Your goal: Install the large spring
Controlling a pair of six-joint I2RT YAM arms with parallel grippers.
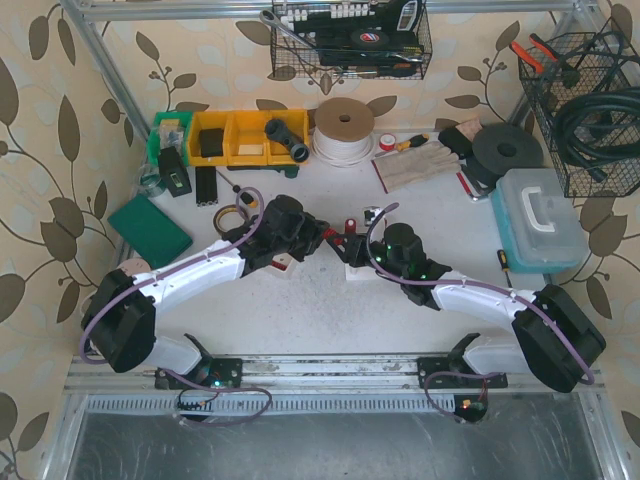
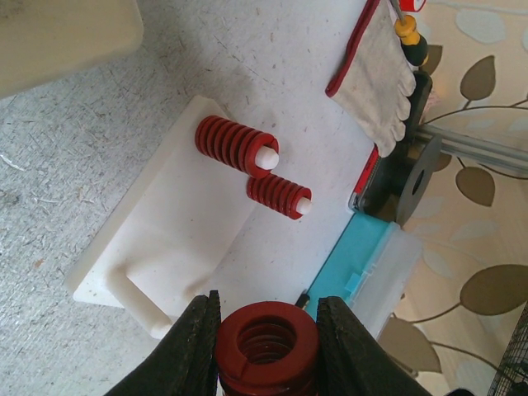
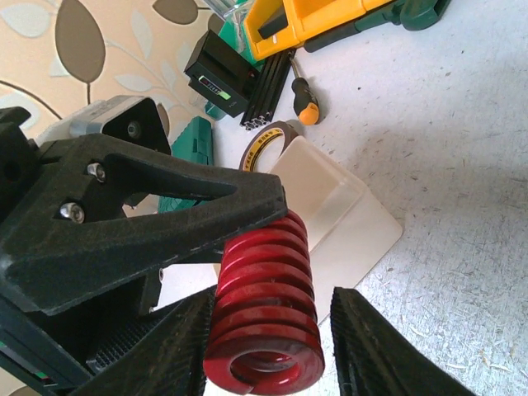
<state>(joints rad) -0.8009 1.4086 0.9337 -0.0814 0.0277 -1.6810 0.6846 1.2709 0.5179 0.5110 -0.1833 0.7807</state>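
Note:
My left gripper (image 2: 266,309) is shut on the large red spring (image 2: 266,342), holding it in the air near the edge of the white base plate (image 2: 165,239). Two smaller red springs (image 2: 235,144) (image 2: 279,196) sit on white pegs on the plate, and a bare white peg (image 2: 136,297) lies near my fingers. In the right wrist view the same spring (image 3: 264,322) hangs between my right gripper's (image 3: 272,305) open fingers. One finger touches it and the other stands apart. The left gripper's black finger (image 3: 165,223) clamps its upper coils. In the top view both grippers (image 1: 325,238) (image 1: 352,248) meet at the table's middle.
A cream tray (image 3: 330,206) lies to the left of the spring. A tape roll (image 3: 264,140), a screwdriver (image 3: 304,99) and yellow bins (image 1: 245,135) are at the back left. A teal case (image 1: 540,220) and a work glove (image 2: 379,74) are to the right. A green pad (image 1: 150,228) lies to the left.

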